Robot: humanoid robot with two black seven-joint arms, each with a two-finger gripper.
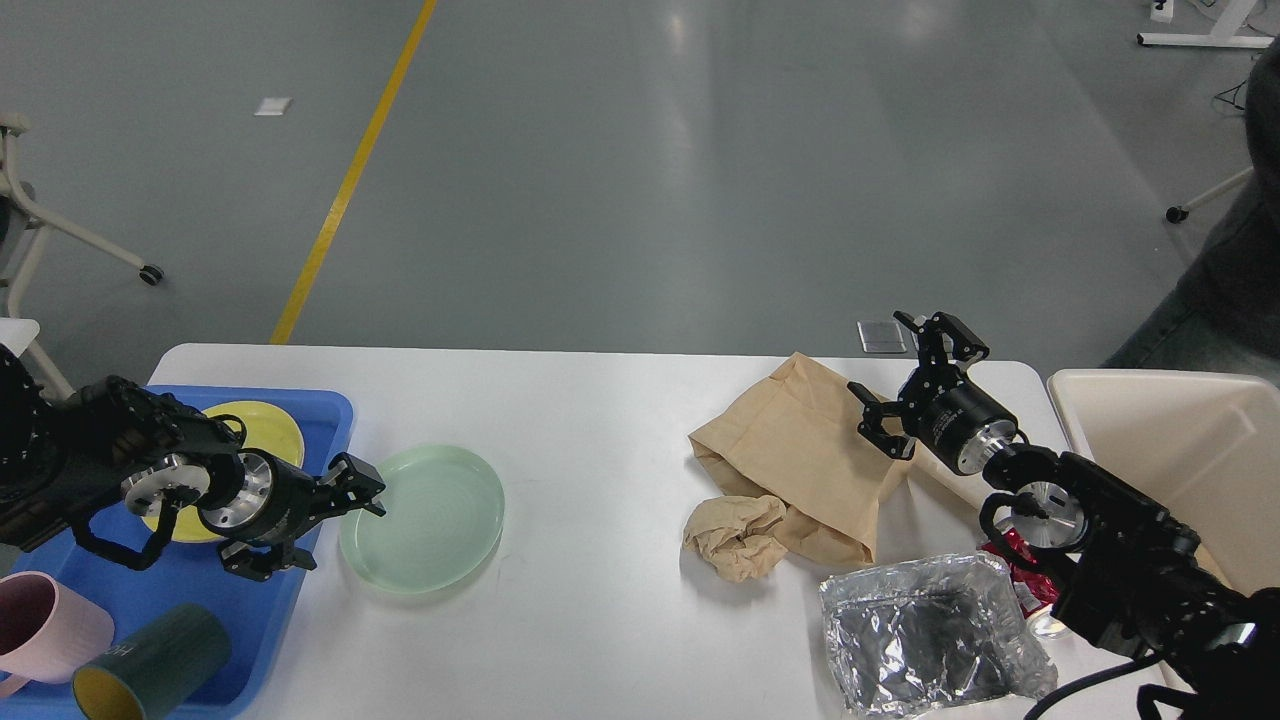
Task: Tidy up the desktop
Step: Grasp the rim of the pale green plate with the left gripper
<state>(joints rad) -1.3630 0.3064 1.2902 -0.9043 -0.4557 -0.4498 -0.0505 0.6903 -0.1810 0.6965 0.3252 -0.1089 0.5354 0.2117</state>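
While both claws gape, the left claw point(322, 517) reaches the green plate point(422, 518).

Left end effector point(322, 522) open; right end effector point(915, 383) open

faint lettering on green cup point(150, 665), illegible

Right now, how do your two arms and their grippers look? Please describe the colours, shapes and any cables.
Both arms are black with bulky rounded segments. Each wrist ends in a shiny silver metal ring, then a black cylinder carrying a black two-finger gripper: the left gripper and the right gripper. The right arm also shows a round silver joint cap, and black cables loop along both forearms. I see no readable markings.
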